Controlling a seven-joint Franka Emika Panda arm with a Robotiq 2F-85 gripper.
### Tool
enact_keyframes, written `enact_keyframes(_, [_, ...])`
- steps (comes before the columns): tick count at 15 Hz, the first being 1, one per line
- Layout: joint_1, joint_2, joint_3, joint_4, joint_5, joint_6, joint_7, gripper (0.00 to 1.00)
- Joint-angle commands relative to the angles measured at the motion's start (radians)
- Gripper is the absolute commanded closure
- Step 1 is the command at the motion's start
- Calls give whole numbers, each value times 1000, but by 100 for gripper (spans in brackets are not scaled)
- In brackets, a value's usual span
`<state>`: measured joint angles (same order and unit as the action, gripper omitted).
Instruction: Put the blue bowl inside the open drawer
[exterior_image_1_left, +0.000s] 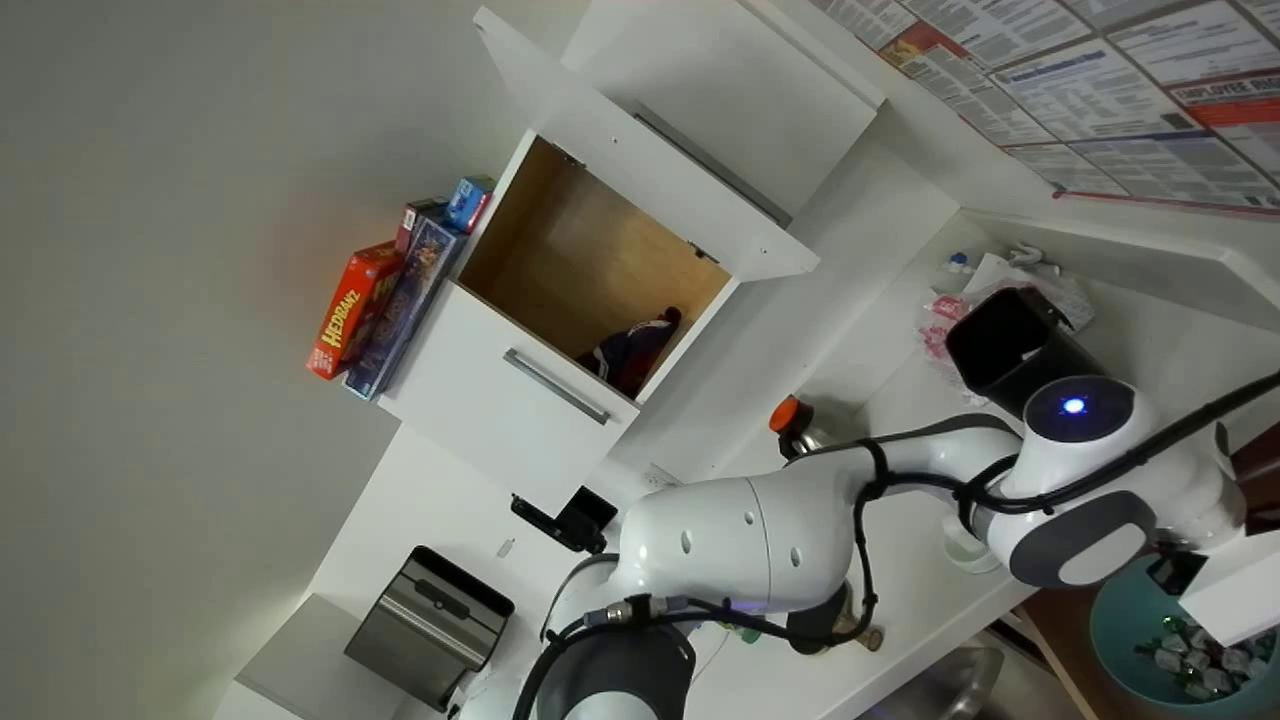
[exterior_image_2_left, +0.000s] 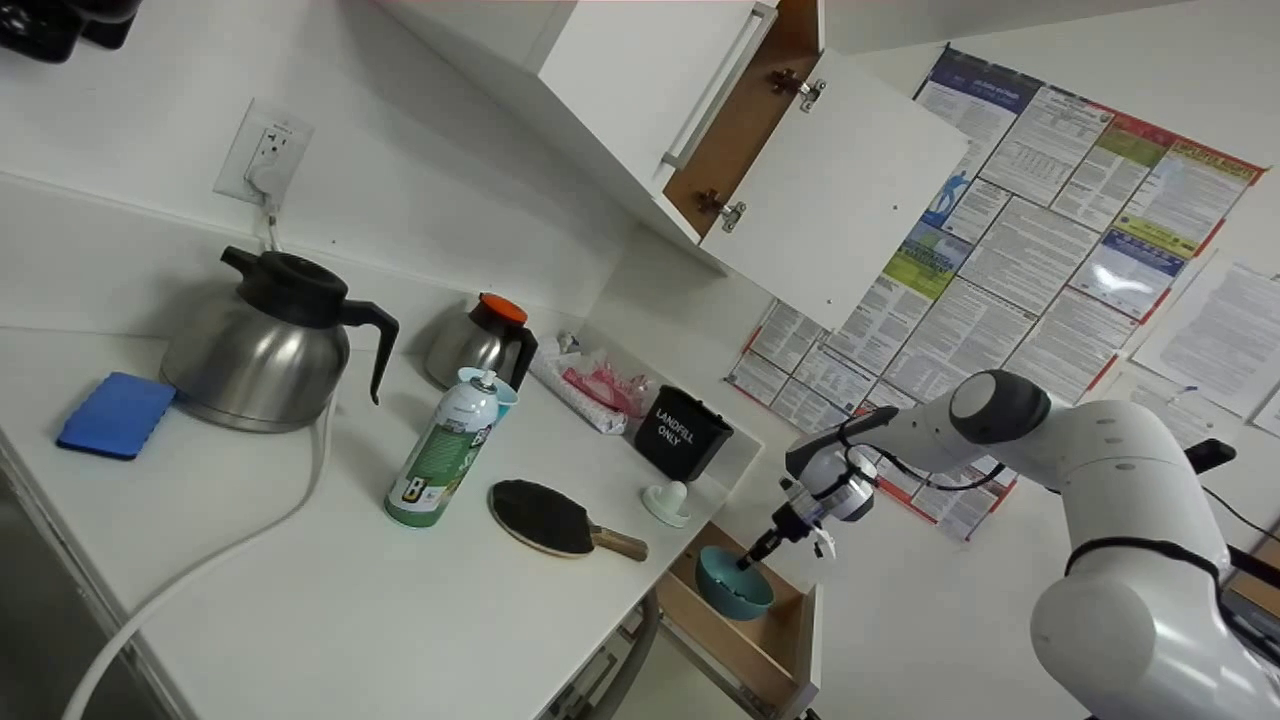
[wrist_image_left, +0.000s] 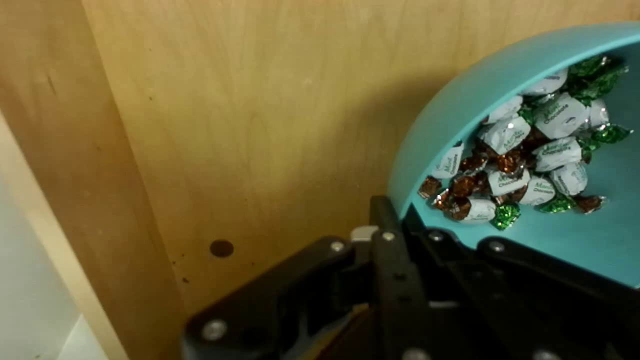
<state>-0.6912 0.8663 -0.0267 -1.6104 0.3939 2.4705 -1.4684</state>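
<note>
"Two fingers (wrist_image_left: 384, 215), and how do they stand?"

"Narrow. They pinch the edge of the blue bowl (wrist_image_left: 455, 107): in the wrist view one is outside the wall, the other inside, and the rim runs between them."

"And where is the bowl?"

"Inside the open drawer (wrist_image_left: 250, 110), which is pulled out below the counter (exterior_image_2_left: 350, 600); both exterior views show it there. Whether its base touches the wooden floor or hangs just above, I can't tell."

"Which way does it lie from the fingers?"

"Up and to the right in the wrist view. They have it by one spot on its lower left edge, so the whole body sits to one side of the grip. It's round, so there's no long axis to line up. What counts is that wall, with a finger on each face of it."

"So what would you do next?"

"By my reading the placing is nearly done. I'd ease down until the base surely rests, spread the fingers a little, then lift straight up along the wall. A sideways pull could catch the rim on the inner finger and tip it."

"And the wrapped chocolates (wrist_image_left: 540, 145) in it?"

"Some lie close to the inner finger, with bare teal toward the lower right. Their weight should help the bowl sit steady, I think, but a tilt might set them sliding."
</note>
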Motion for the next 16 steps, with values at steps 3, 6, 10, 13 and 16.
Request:
enact_keyframes(3, [-63, 96, 57, 105, -42, 6, -23, 99])
enact_keyframes(6, [-81, 135, 83, 137, -52, 9, -26, 99])
enact_keyframes(10, [-84, 163, 101, 154, -60, 30, -16, 84])
enact_keyframes(13, [-92, 117, 105, 96, -59, 72, -18, 56])
enact_keyframes(16, [-119, 41, 115, 23, -51, 81, -29, 33])
